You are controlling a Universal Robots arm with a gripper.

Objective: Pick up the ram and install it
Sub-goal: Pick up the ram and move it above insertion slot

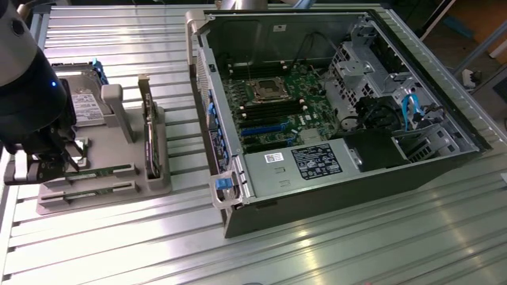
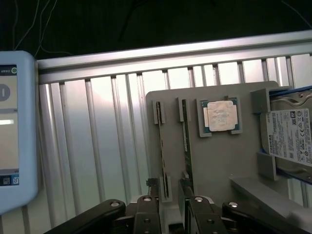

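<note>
Ribbed aluminium tabletop (image 1: 333, 255) is carrying an open computer case (image 1: 333, 205) at the exterior view's right and a grey fixture (image 2: 229, 161) at its left. The ram (image 2: 163, 146) is standing on edge in a slot of that fixture. A second, parallel stick (image 2: 186, 141) is lying between it and the silver processor (image 2: 219, 116), and a hard drive (image 2: 290, 136) is resting beyond that. The tool (image 2: 170, 213) is hanging just above one end of the two sticks, its jaws only partly open and gripping nothing. The ram's long axis is running straight out from under the tool, toward the case in the exterior view, so the fingers are facing its broad sides, not its ends. The gap appears to be lining up with the stick farther from the processor, though which of the two it is centred on is hard to tell. The motherboard (image 1: 277, 107) is lying inside the case, well apart from the tool.
</note>
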